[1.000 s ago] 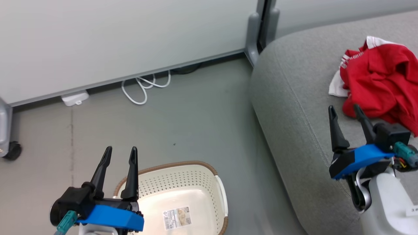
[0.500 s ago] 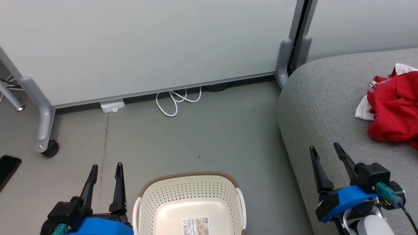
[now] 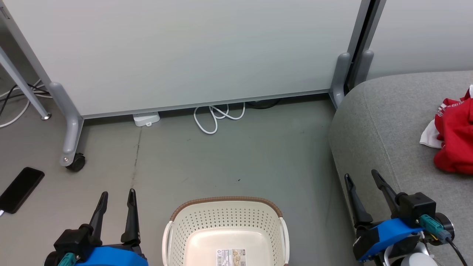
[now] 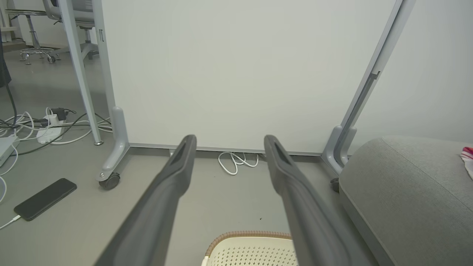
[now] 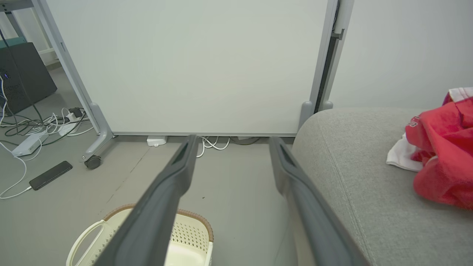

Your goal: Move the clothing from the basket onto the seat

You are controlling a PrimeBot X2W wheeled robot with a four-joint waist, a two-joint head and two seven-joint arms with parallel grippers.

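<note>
Dark tapered jaws, blue housings (image 3: 388, 232), teal plugs (image 3: 428, 222)

Head cam high, looking down at grey floor (image 3: 240, 162) toward pale partition panel (image 3: 184, 55). Both wrist cams low, level, facing same panel; all share cream perforated basket (image 3: 227, 218) and grey fabric sofa (image 3: 388, 122).

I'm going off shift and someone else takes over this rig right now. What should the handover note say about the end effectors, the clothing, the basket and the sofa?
End effectors: the left end effector is open and holds nothing, over the floor left of the basket. The right end effector is open and holds nothing, at the left edge of the sofa.
Things: the clothing lies bunched on the sofa, partly cut off by the frame.
Done: no garment in the part of the basket that shows.
Left: check the basket's near end, which is out of frame, and count the garments in the pile.
</note>
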